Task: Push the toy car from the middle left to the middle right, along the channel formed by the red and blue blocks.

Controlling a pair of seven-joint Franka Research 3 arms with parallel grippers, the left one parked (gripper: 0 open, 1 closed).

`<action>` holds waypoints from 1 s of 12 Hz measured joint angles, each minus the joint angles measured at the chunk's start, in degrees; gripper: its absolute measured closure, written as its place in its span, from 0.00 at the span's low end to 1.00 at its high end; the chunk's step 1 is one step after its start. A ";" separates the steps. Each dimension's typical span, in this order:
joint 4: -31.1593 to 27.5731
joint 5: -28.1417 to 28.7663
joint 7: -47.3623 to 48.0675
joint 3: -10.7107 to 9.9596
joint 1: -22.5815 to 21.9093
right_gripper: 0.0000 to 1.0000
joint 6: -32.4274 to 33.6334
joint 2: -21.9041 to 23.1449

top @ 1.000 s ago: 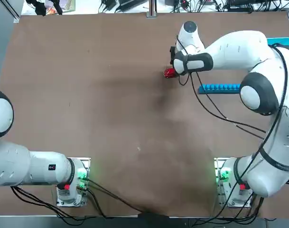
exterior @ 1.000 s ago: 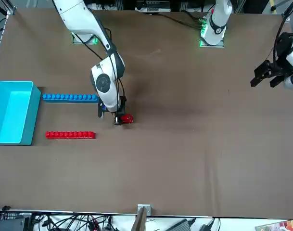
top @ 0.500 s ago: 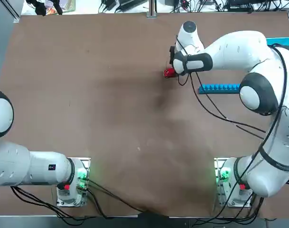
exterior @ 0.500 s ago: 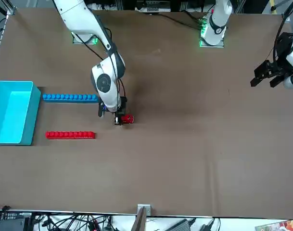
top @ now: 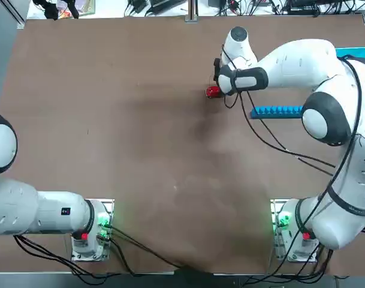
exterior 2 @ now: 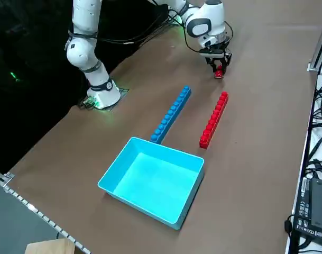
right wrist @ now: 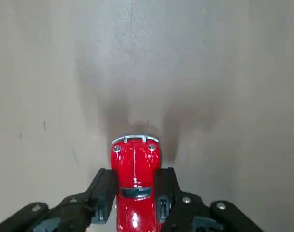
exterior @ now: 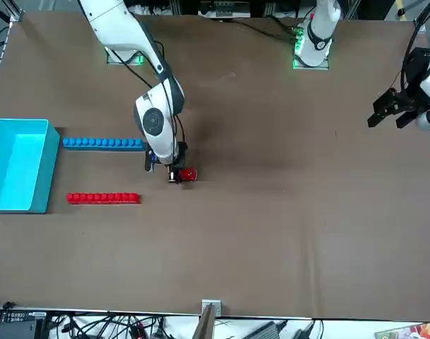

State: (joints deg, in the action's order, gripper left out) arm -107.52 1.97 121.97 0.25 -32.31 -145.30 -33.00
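With 12 o'clock pointing away from the robot's bases, the toy car (right wrist: 136,212) is lying outside the left mouth of the channel (exterior 2: 192,117), its long axis running from 9 to 3 o'clock and its bumper end, bearing two round lamps, pointing toward 9 o'clock. The right gripper (right wrist: 137,174) is clasping the car by its two sides, beyond the left ends of the bars. Farther right, the blue bar (exterior: 104,144) and the red bar (exterior: 103,198) are lying parallel, red on the 12 o'clock side, with the light-blue box (exterior: 17,169) standing toward 3 o'clock.
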 joint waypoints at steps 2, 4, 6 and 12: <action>0.25 0.00 0.06 0.00 -0.20 0.53 0.00 -0.15; 0.42 0.00 0.18 0.00 -0.35 0.53 0.00 -0.26; 0.45 0.00 0.25 0.00 -0.38 0.53 0.00 -0.28; 1.07 0.00 0.61 -0.01 -0.88 0.53 -0.01 -0.66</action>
State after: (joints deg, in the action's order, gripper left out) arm -106.45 1.97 122.58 0.24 -33.18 -145.31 -33.66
